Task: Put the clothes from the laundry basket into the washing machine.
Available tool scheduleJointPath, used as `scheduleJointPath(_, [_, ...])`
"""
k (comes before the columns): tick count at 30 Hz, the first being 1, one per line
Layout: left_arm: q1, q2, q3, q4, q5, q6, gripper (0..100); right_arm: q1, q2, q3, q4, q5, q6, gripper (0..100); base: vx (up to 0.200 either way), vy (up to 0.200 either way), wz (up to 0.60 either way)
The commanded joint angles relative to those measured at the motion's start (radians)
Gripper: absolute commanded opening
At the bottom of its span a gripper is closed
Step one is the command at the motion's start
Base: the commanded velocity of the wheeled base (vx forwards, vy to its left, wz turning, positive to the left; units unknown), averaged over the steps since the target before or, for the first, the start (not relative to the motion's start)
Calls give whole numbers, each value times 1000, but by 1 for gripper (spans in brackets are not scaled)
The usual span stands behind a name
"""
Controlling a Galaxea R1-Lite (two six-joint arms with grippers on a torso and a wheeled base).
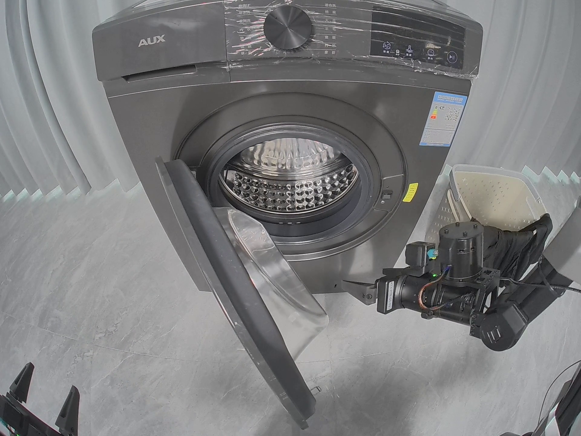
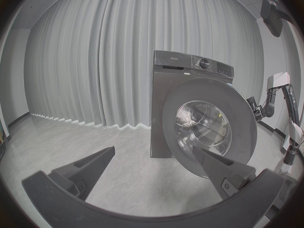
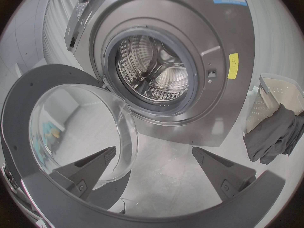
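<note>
A grey washing machine (image 1: 290, 110) stands in front of me with its round door (image 1: 236, 292) swung open to the left and the steel drum (image 1: 290, 177) bare inside. To its right sits a cream laundry basket (image 1: 496, 198) with dark clothes (image 1: 520, 240) draped over its rim; in the right wrist view the clothes (image 3: 274, 136) hang over the basket (image 3: 281, 95). My right gripper (image 1: 357, 290) is low beside the machine's lower right corner, left of the basket, open and holding nothing (image 3: 153, 152). My left gripper (image 1: 45, 392) is low at the left, open (image 2: 153, 152).
A pale curtain (image 1: 42, 92) runs behind the machine. The floor (image 1: 91, 286) is light marble tile. The open door juts out toward me in front of the machine.
</note>
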Motion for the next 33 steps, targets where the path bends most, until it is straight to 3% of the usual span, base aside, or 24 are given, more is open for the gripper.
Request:
scheduleJointPath(1, [0, -15, 15, -1, 1, 0, 100, 6, 67, -11, -1, 0, -1, 100, 0, 0, 0])
scheduleJointPath(18, [0, -15, 15, 1, 0, 0, 100, 127, 101, -22, -2, -6, 8, 100, 0, 0, 0])
scheduleJointPath(30, [0, -15, 15, 1, 0, 0, 100, 138, 127, -23, -107, 8, 13, 100, 0, 0, 0])
scheduleJointPath(33, [0, -15, 15, 1, 0, 0, 100, 122, 138, -71, -91, 3, 14, 100, -67, 0, 0])
